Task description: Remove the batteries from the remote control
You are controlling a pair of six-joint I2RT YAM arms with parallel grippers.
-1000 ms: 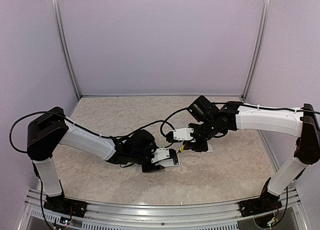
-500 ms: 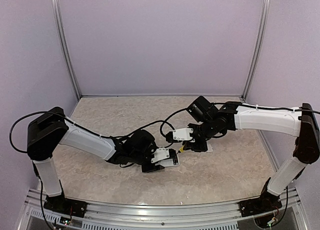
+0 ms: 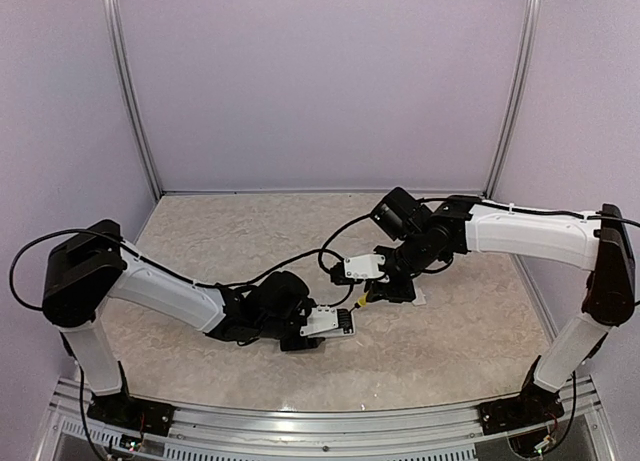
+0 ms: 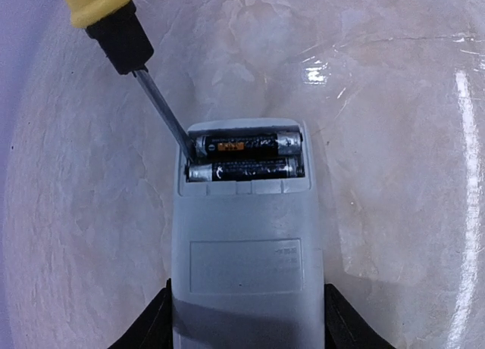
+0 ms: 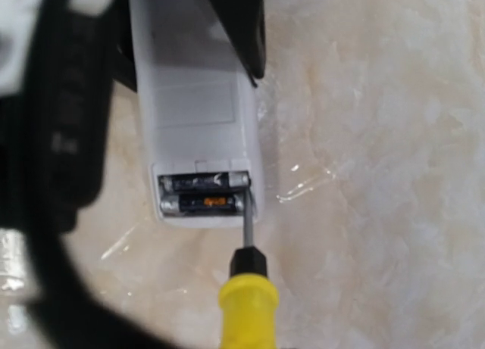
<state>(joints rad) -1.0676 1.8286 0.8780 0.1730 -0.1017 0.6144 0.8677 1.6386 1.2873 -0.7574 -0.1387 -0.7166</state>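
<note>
Pale marbled surface (image 4: 394, 99) as backdrop; both batteries (image 4: 244, 156) seated in the open bay of the remote control (image 4: 246, 266) (cover off, neither lifted, so most of the job left). Clamped by its sides in the half-open left tool (image 4: 246, 315); touched at one battery end by the screwdriver (image 5: 248, 288) tip, handle in the nearly closed right tool (image 3: 385, 284).

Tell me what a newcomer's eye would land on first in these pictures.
The yellow-handled screwdriver stands out first: held by the right hand, its tip pokes into one corner of the open battery bay. There the two batteries lie side by side at the far end of the remote control. The left hand grips the remote's near end from both sides.
</note>
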